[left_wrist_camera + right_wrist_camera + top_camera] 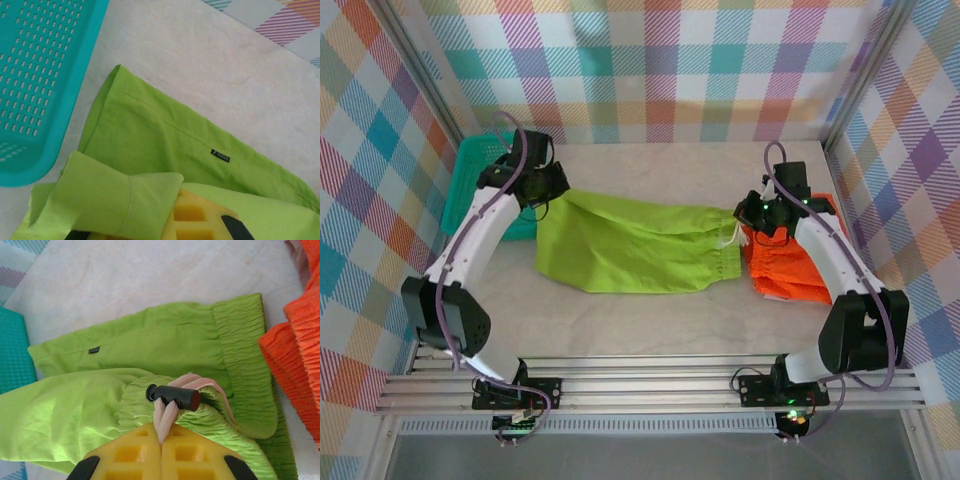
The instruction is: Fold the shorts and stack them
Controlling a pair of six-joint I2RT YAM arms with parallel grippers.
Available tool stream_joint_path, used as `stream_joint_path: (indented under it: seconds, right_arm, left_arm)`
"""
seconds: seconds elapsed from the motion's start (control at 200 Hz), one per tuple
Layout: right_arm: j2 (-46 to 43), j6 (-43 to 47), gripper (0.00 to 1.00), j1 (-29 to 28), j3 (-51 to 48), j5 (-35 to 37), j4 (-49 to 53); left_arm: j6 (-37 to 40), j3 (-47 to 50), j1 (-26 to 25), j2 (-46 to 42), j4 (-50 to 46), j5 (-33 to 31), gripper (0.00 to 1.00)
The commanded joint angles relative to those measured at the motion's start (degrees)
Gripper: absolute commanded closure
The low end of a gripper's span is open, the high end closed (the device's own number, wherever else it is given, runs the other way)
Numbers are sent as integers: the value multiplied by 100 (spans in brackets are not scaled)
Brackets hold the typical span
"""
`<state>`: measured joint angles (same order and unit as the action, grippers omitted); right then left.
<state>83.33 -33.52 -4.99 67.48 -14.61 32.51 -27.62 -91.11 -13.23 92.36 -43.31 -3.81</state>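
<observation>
Right wrist view: the right tool [161, 442] clamps the waistband of the lime green shorts [150, 345] (drawstring [167, 415] pinched too). The left tool [545, 193] grips their leg hem. They span the desk [650, 325], touching the orange shorts [785, 272] rightward, teal basket [470, 185] farther left.

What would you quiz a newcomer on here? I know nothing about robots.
1. True or false: the left gripper and the right gripper both grip the green shorts.
2. Which is nearest the basket? A: the waistband. B: a leg hem. C: the drawstring.
3. What colour is the clip on the drawstring?
Key: 1 true; 2 B; 3 black.
</observation>
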Motion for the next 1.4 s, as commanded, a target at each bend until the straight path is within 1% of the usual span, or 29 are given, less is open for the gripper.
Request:
stream_joint_path:
  seconds: [0.0, 0.115, 0.22, 0.255, 0.265, 0.29, 0.315, 0.345, 0.38, 0.435, 0.475, 0.535, 0.59, 0.635, 0.74, 0.805, 0.88, 0.935, 1.045, 1.075, 1.22, 1.395]
  right_arm:
    - [222, -182, 96, 56, 237, 274, -101]
    - [438, -328, 94, 119, 356, 525, -207]
    - [698, -506, 86, 217, 552, 772, -246]
    - [812, -593, 79, 251, 642, 861, -241]
    - [851, -612, 74, 259, 678, 881, -246]
    - [947, -629, 63, 298, 760, 898, -278]
    - [1044, -629, 57, 333, 885, 899, -277]
    - [1159, -628, 51, 378, 1090, 885, -196]
    - [1270, -623, 45, 443, 1360, 776, -61]
    - [1343, -542, 34, 499, 1749, 471, 118]
    - [1284, -455, 26, 499, 1907, 295, 151]
    - [1060, -440, 20, 487, 1855, -57, -15]
    - [828, -522, 16, 446, 1595, -525, -329]
    - [695, -583, 15, 356, 1352, -871, -554]
    - [709, -491, 11, 31, 1004, -1343, -673]
    - [889, -385, 9, -158, 910, -1486, -702]
    - [1183, -368, 8, -296, 873, -1576, -746]
    - [1418, -448, 8, -313, 874, -1635, -781]
    - [1933, -410, 8, -309, 1012, -1539, -708]
    - [2054, -344, 7, -309, 1074, -1472, -689]
    - [2592, -248, 7, -224, 1403, -1261, -601]
    - [3148, -272, 7, -139, 1873, -1157, -428]
  left_arm:
    - [-55, -486, -40, 448, 92, -181, 99]
    - [-118, -1030, -39, 1063, 140, -78, 97]
    - [-173, -1697, -30, 1692, 131, 42, 94]
    - [-189, -1946, -23, 1929, 109, 107, 91]
    - [-191, -2020, -22, 1971, 105, 128, 89]
    - [-200, -2236, -14, 2170, 83, 196, 85]
    - [-200, -2468, 4, 2329, 42, 271, 78]
    - [-200, -2742, 26, 2538, -46, 332, 68]
    - [-217, -3163, 64, 2745, -202, 450, 59]
    - [-197, -3739, 84, 2910, -439, 705, 49]
    - [-158, -3952, 63, 2865, -516, 827, 42]
    - [-116, -3807, 11, 2518, -450, 901, 28]
    - [-103, -3271, -36, 2051, -232, 1015, 8]
    - [-170, -2606, -62, 1631, 100, 1230, 0]
    - [-533, -835, -188, 749, 1079, 1689, 0]
    - [-780, 88, -315, 433, 1658, 1894, 0]
    - [-909, 863, -515, 248, 2085, 1878, 0]
    - [-940, 1336, -636, 181, 2264, 1684, 0]
    - [-1043, 2070, -676, 266, 2687, 1580, 0]
    - [-1042, 2215, -679, 321, 2957, 1548, 0]
    - [-1049, 2671, -680, 585, 3319, 1364, 0]
    - [-1170, 3337, -680, 579, 3558, 1154, 0]
